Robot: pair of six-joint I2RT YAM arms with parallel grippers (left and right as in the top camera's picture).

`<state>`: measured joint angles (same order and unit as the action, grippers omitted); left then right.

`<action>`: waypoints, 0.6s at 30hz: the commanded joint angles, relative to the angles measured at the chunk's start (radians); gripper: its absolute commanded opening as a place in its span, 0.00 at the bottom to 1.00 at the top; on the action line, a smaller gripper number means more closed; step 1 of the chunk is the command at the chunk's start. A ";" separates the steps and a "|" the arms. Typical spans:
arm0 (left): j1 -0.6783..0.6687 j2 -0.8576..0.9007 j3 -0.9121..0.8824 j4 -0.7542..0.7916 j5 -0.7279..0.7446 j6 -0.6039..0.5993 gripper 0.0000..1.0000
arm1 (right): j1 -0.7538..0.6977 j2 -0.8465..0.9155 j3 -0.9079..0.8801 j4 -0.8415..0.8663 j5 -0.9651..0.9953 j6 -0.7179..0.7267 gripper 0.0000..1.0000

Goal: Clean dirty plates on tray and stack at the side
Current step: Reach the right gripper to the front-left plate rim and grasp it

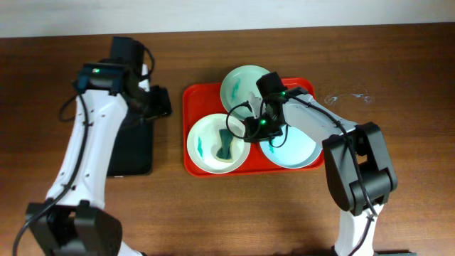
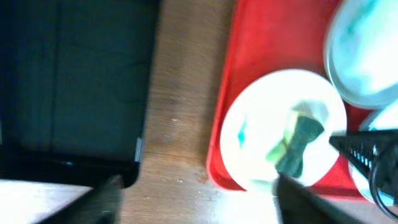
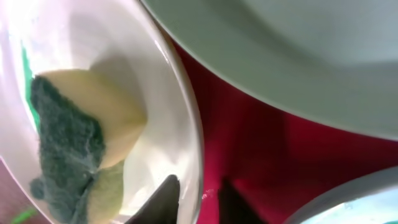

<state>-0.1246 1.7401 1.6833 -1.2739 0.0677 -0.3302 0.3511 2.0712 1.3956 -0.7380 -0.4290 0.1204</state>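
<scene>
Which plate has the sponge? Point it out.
The left plate on the red tray: it alone holds the green-and-yellow sponge; the far plate and the right plate show none.

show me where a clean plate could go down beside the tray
Bare table lies on the arms' side of the red tray, and a narrow strip runs between it and the black tray. The red tray itself is crowded: three plates plus the right gripper.

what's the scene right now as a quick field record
red tray: carries the next three
front-left plate: teal smear, sponge lying in it
back plate: teal smear
right plate: partly under right arm
right gripper: fingers straddle front-left plate's rim, grip unclear
left gripper: open, empty, between black tray and red tray
</scene>
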 commanded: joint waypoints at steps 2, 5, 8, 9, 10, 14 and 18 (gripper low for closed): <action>-0.061 0.071 -0.070 0.026 0.089 0.072 0.37 | -0.005 0.020 -0.012 -0.002 -0.009 -0.008 0.10; -0.104 0.115 -0.130 0.092 0.247 0.190 0.46 | -0.005 0.020 -0.012 -0.002 -0.013 -0.008 0.10; -0.145 0.159 -0.173 0.155 0.292 0.191 0.46 | -0.005 0.020 -0.012 -0.002 -0.013 -0.007 0.10; -0.159 0.169 -0.181 0.174 0.293 0.190 0.49 | -0.005 0.020 -0.012 -0.001 -0.017 -0.003 0.10; -0.177 0.182 -0.190 0.196 0.296 0.190 0.51 | -0.005 0.020 -0.012 0.002 -0.025 0.001 0.10; -0.237 0.228 -0.208 0.239 0.296 0.185 0.53 | -0.005 0.020 -0.012 0.010 -0.031 0.030 0.09; -0.275 0.279 -0.209 0.265 0.309 0.183 0.47 | -0.004 0.020 -0.012 0.010 -0.031 0.030 0.09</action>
<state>-0.3759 1.9717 1.4872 -1.0256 0.3420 -0.1638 0.3511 2.0808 1.3945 -0.7311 -0.4435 0.1421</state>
